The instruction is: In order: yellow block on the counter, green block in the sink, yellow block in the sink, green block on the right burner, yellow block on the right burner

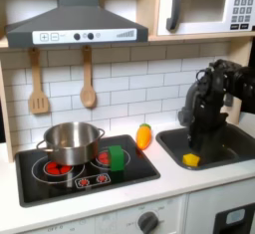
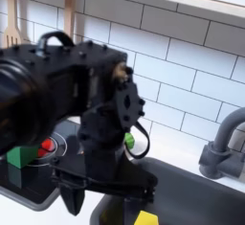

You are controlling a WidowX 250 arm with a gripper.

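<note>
The yellow block (image 1: 190,159) lies in the dark grey sink (image 1: 231,146) near its front left corner, and shows at the bottom edge of the second exterior view (image 2: 145,217). My gripper (image 1: 202,150) reaches down into the sink (image 2: 206,195), just above and beside the yellow block. Its jaws look spread, with nothing held between them. The green block (image 1: 117,157) stands on the black cooktop's right burner in the first exterior view. It also appears at the second exterior view's left (image 2: 21,156). The pale counter (image 1: 164,178) runs between cooktop and sink.
A steel pot (image 1: 70,141) sits on the left burner. An orange-yellow toy with a green tip (image 1: 144,135) stands behind the cooktop's right corner. The grey faucet (image 2: 222,147) rises at the sink's back. Two wooden utensils (image 1: 88,79) hang on the tiled wall.
</note>
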